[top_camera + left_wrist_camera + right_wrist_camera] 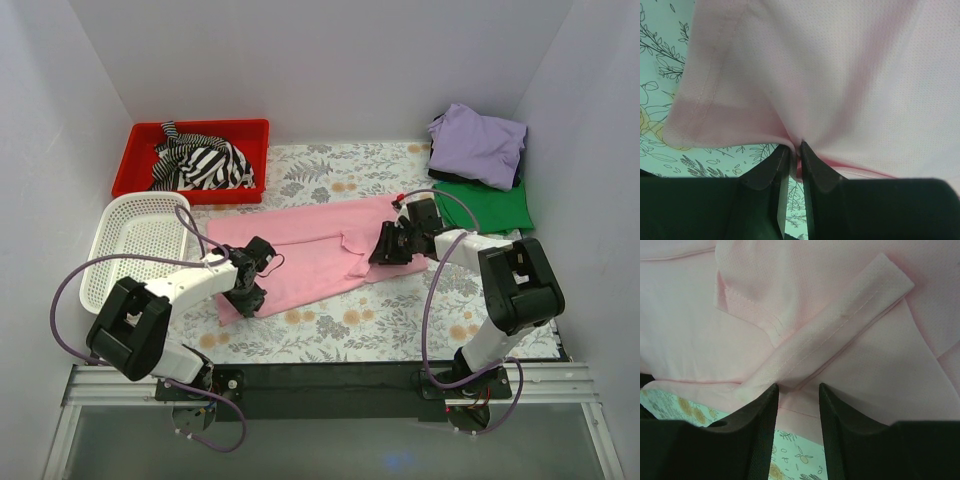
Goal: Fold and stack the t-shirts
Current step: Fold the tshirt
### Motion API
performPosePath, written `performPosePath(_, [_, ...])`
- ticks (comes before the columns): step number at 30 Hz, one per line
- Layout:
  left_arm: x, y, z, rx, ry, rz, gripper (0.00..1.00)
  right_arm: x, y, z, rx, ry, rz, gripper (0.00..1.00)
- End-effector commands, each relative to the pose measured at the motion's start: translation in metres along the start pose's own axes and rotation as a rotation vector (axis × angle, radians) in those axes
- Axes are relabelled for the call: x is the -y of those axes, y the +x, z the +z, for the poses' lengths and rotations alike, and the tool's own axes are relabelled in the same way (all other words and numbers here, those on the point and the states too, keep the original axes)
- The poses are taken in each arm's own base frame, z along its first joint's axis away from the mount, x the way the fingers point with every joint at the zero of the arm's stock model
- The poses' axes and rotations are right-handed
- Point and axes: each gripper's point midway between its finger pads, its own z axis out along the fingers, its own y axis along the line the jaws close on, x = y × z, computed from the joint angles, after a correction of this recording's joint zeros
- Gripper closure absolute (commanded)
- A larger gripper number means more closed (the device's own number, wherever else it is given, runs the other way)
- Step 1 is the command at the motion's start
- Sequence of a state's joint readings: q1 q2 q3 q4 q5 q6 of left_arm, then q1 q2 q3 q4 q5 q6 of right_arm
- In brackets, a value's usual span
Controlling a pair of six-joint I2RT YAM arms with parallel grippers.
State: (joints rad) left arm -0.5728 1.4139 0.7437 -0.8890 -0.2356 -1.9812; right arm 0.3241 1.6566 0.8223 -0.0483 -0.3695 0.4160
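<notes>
Top external view puts the light pink t-shirt (310, 250) stretched lengthwise across the middle of the flower-printed table (400, 330), partly folded, one end by the left arm and the other by the right. The left gripper (795, 146) is pinched tight on a gathered bit of pink cloth near a stitched hem, its fingers almost meeting. The right gripper (797, 387) has its jaws standing apart at the shirt's edge, with a folded stitched band running down to one fingertip; whether it holds any cloth I cannot tell. At the far right the lavender t-shirt (478, 145) lies on the green t-shirt (490, 208) — both folded. A red bin (195, 192) holding a striped garment (205, 165) sits far left, with a white basket (140, 245) just in front of it
</notes>
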Motion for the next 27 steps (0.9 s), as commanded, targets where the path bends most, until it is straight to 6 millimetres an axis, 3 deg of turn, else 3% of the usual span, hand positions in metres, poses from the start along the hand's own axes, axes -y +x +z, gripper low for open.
performPosePath(1, [0.025,-0.003,0.009,0.009,0.035,-0.257,0.87,-0.011,-0.021,0.001,0.050,-0.028,-0.041,0.55])
performPosePath(7, [0.025,-0.001,0.010,0.002,0.032,-0.240,0.87,-0.013,-0.019,0.006,0.034,-0.042,-0.029,0.52])
performPosePath(10, [0.026,-0.001,0.011,0.002,0.032,-0.237,0.87,-0.013,-0.023,0.013,0.040,-0.058,-0.037,0.57])
performPosePath(14, [0.026,-0.002,0.010,0.005,0.031,-0.236,0.88,-0.014,-0.026,0.016,0.048,-0.071,-0.048,0.77])
performPosePath(19, [0.025,-0.002,0.010,0.008,0.028,-0.234,0.90,-0.021,-0.034,0.010,0.076,-0.084,-0.072,0.87])
performPosePath(21, [0.024,-0.002,0.010,0.008,0.025,-0.234,0.90,-0.023,-0.037,0.009,0.084,-0.087,-0.082,0.97])
performPosePath(27, [0.023,-0.002,0.009,0.010,0.022,-0.225,0.93,-0.027,-0.049,0.002,0.124,-0.081,-0.105,0.99])
